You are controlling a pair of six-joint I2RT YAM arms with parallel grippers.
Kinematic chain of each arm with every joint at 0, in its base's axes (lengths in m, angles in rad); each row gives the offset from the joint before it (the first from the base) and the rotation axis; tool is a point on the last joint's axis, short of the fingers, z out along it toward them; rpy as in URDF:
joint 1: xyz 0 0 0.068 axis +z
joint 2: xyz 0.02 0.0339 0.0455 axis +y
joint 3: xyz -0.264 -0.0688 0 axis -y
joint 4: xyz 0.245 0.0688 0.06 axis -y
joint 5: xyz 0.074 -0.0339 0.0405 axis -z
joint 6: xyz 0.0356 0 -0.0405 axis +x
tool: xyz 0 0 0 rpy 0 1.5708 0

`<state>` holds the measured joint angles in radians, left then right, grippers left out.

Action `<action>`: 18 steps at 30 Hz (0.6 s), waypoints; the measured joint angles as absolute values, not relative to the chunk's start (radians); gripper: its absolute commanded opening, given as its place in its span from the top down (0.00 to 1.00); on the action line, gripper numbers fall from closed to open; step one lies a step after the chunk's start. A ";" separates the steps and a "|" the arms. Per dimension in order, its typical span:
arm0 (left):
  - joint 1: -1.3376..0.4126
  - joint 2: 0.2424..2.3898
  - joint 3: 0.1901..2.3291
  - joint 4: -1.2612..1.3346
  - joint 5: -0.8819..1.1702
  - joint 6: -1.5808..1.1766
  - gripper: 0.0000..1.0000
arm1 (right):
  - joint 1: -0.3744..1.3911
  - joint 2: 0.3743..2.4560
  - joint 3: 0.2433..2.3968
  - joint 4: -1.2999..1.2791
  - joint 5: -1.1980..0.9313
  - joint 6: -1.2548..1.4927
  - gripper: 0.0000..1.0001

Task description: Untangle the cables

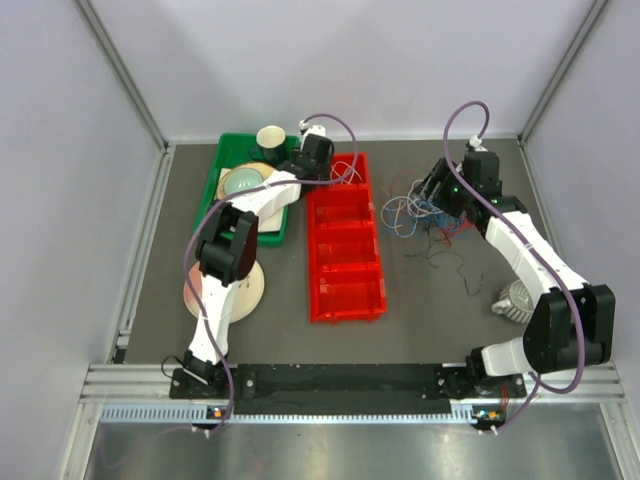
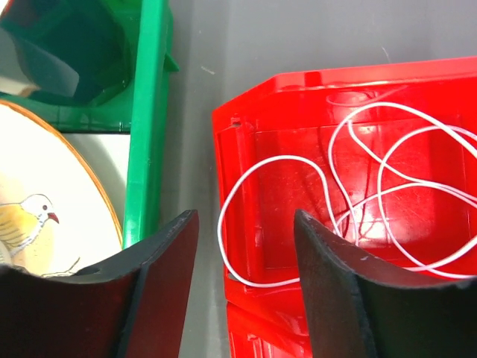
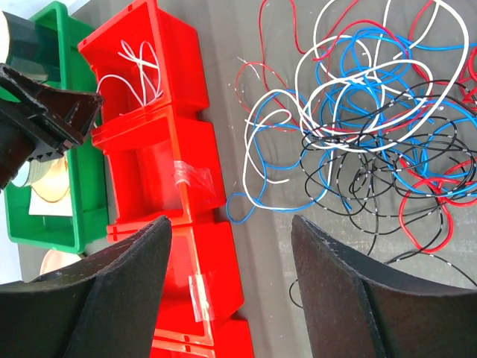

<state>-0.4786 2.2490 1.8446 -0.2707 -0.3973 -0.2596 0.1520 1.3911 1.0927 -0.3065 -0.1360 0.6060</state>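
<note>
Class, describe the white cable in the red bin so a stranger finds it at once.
Find the red bin row mid-table. Its farthest compartment holds a looped white cable, alone, away from the multicoloured tangle beside the bins.

Bright, even overhead light; soft shadows; mild glare on red bins (image 2: 335, 82); sharp focus.

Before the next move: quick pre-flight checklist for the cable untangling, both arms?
1. Left end effector free: ok, jaws apart over the red bin.
2. White cable binned: ok, lies in the far compartment.
3. Right end effector free: ok, jaws apart, nothing held.
4. Tangle separated: not ok, red, blue, white and black strands cross on the table.
5. Pick target: ok, a blue loop pokes out towards the bin.
6. Right end effector height over it: high, well clear of it.
</note>
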 measured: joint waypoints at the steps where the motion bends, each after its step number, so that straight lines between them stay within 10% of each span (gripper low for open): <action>1: -0.472 2.249 1.843 -0.272 -0.387 -0.271 0.42 | 0.152 1.391 1.093 -0.307 -0.137 0.606 0.36; 18: -0.435 2.249 1.821 -0.279 -0.285 -0.361 0.51 | 0.152 1.391 1.093 -0.307 -0.146 0.606 0.36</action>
